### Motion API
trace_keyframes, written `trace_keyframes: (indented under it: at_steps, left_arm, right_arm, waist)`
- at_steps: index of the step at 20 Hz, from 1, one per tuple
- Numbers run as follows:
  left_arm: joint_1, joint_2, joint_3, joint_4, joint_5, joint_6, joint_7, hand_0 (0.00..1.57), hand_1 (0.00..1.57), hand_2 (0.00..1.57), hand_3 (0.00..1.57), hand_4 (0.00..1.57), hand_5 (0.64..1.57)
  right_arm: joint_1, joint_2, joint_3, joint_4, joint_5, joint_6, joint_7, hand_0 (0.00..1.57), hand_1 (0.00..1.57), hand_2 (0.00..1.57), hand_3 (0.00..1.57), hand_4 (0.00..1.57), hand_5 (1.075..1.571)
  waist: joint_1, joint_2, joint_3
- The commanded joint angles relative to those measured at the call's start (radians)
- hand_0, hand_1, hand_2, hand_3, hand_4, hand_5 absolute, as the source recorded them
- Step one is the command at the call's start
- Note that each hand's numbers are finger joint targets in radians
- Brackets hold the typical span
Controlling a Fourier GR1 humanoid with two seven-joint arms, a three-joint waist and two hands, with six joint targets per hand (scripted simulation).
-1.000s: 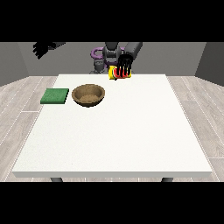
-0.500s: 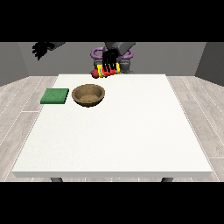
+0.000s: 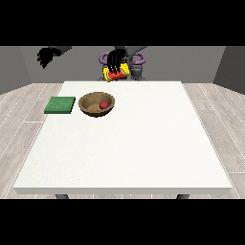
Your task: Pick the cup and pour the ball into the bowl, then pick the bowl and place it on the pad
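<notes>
Bowl [image 3: 96,104] sits on the white table [image 3: 143,143] up toward the far side, roughly 11 o'clock from the table's middle. It's a wooden-looking brown one and the red ball [image 3: 103,105] is lying inside it, a touch to the 3 o'clock side of the bowl's centre.

Green pad [image 3: 60,105] lies flat at the bowl's 9 o'clock, just beside it but not touching, near the table's edge on that side.

Cup [image 3: 116,74] is yellow with a red patch on its outside, and it's up in the air above the far edge of the table, around 1 o'clock from the bowl. It's tipped over so the red patch faces toward the camera. The hand at the view's right [image 3: 115,61] has its black fingers draped down around the cup from above, so it's clamped on it. Exactly how the thumb sits I can't make out, everything's pretty small back there.

The hand at the view's left [image 3: 46,57] hangs off the table past the far corner, between 11 and 12 o'clock from the pad, well apart from everything. Its fingers look loose and spread a bit, holding nothing.
</notes>
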Motion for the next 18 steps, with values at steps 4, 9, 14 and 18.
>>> trace_keyframes:
  at_steps: [4,9,14,18]
  left_arm:
    - [0.096,0.047,0.151,-0.172,0.153,0.21,-0.144,0.38,0.38,1.57,1.26,1.21,1.567]
    - [0.159,-0.014,0.35,-0.354,0.445,0.407,-0.274,0.97,0.97,0.93,0.58,1.24,1.571]
    - [0.136,-0.016,0.514,-0.612,0.857,0.361,-0.349,0.0,0.0,0.0,0.0,0.41,1.497]
    - [0.143,0.038,0.649,-0.732,1.112,0.142,-0.425,0.0,0.0,0.0,0.0,0.0,1.451]
  right_arm:
    - [-0.042,-0.028,-0.073,0.043,-0.018,-0.075,-0.014,0.0,0.0,0.0,0.0,0.71,1.569]
    - [-0.072,-0.013,-0.073,0.04,-0.033,-0.088,0.002,0.0,0.0,0.0,0.0,0.71,1.57]
    - [-0.088,0.016,-0.072,0.044,-0.029,-0.115,-0.021,0.0,0.0,0.0,0.0,0.7,1.57]
    - [-0.086,0.015,-0.133,0.058,-0.059,-0.172,-0.033,0.0,0.0,0.0,0.0,0.61,1.571]
  waist:
    - [0.148,0.08,-0.0018]
    - [0.195,0.213,-0.0123]
    - [0.235,0.271,-0.0166]
    - [0.348,0.299,-0.0106]
